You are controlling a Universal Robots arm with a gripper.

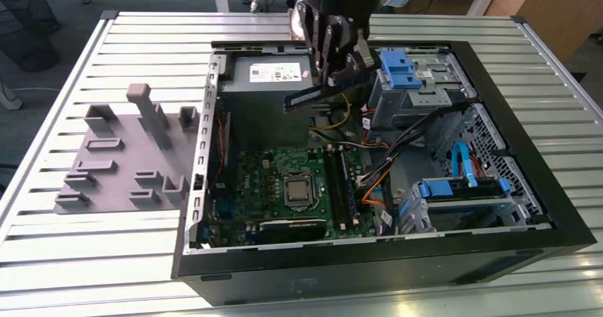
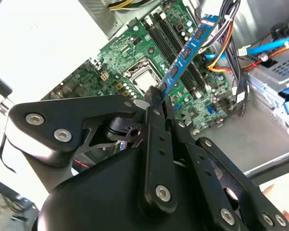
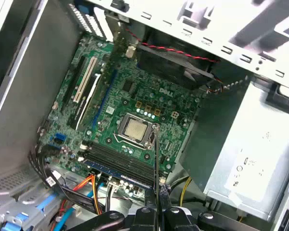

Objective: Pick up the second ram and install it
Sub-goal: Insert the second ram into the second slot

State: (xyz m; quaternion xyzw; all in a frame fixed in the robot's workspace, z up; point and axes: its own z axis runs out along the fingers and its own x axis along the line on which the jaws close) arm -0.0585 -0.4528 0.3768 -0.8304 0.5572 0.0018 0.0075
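My gripper (image 1: 337,73) hangs over the back of the open computer case (image 1: 377,257), shut on the second ram (image 1: 306,97) near its middle. The stick is thin and dark and slants down towards the exterior view's left, above the power supply's edge. In the second wrist view the ram (image 2: 188,53) reaches out from the closed fingertips (image 2: 156,94) over the motherboard, and it looks blue there with dark chips. The first wrist view has it edge-on as a thin line (image 3: 156,163) above the gripper (image 3: 160,195). The long memory slots (image 1: 337,183) (image 3: 118,161) lie beside the processor socket (image 1: 299,190), well below the stick.
A grey fixture block (image 1: 123,154) stands on the slatted table at the exterior view's left. Inside the case are the power supply (image 1: 268,73), blue drive cages (image 1: 405,70) (image 1: 457,190) and loose cables (image 1: 377,169) next to the slots.
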